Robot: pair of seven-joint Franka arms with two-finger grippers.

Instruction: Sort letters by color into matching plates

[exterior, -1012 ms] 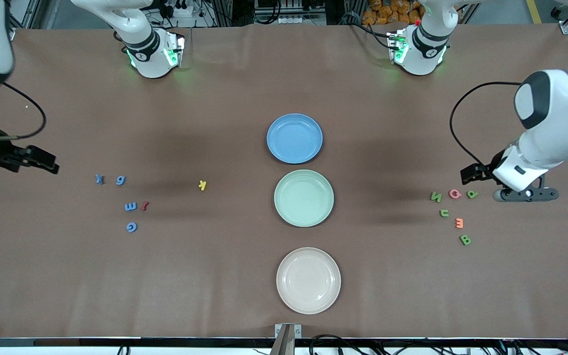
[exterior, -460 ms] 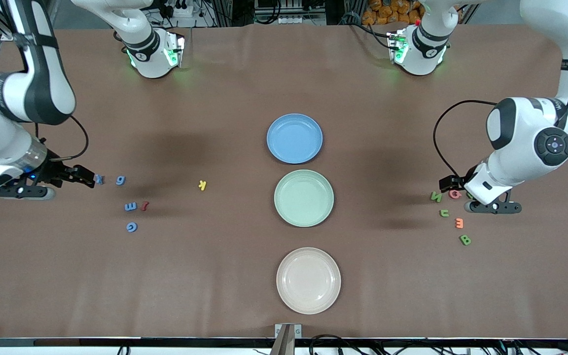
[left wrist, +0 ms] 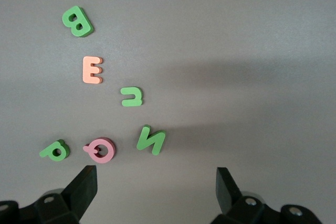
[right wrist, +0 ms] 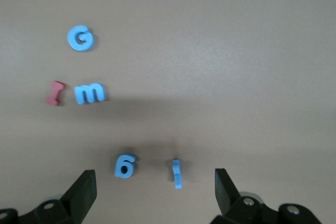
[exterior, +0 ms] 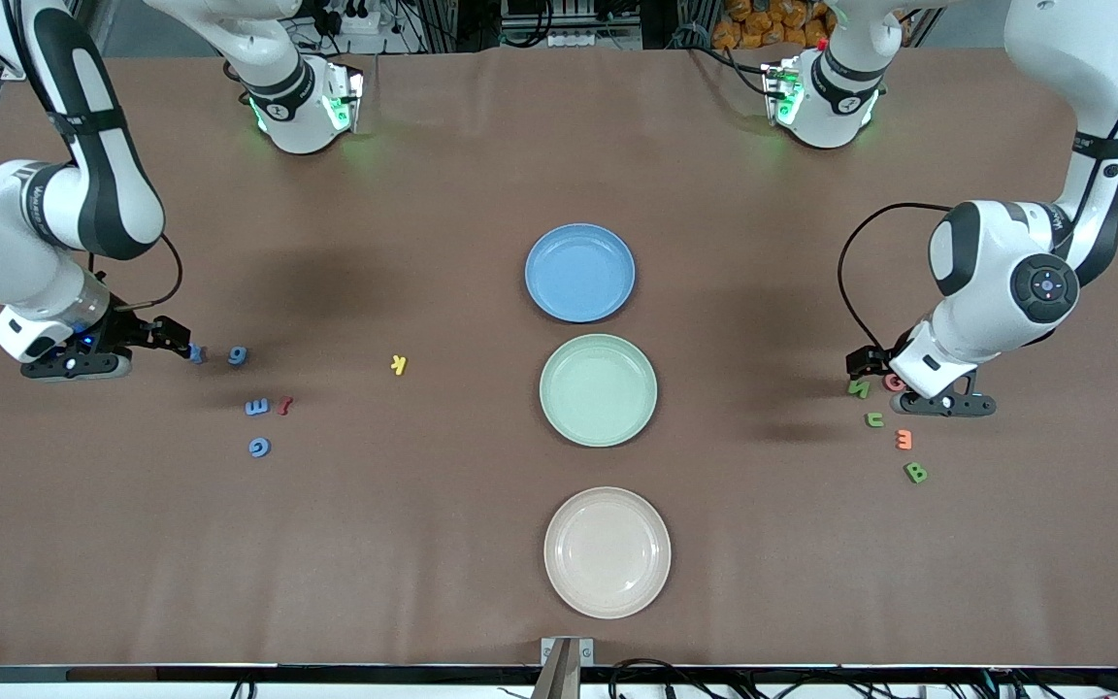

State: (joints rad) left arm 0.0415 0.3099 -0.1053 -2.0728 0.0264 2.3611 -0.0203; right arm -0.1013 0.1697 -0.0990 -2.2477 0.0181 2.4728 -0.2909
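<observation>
A blue plate (exterior: 579, 273) and a mint green plate (exterior: 598, 389) lie mid-table, both bare. Blue letters (exterior: 238, 355) lie scattered toward the right arm's end. My right gripper (exterior: 179, 342) hangs open low over them, with one blue letter (right wrist: 177, 173) and a blue "6" (right wrist: 125, 164) just ahead of its fingers (right wrist: 84, 190). Green letters (exterior: 874, 419) lie toward the left arm's end. My left gripper (exterior: 862, 365) is open above a green "N" (left wrist: 151, 139) and holds nothing.
A beige plate (exterior: 607, 551) lies nearest the front camera. A yellow letter (exterior: 399, 364) lies alone between the blue letters and the plates. A dark red letter (exterior: 284, 405) lies beside a blue one. Pink (left wrist: 101, 150) and orange (left wrist: 92, 70) letters lie among the green ones.
Both arms have swung in from the table ends and come down over their letter clusters. Both grippers stay open, and no letter has moved.
</observation>
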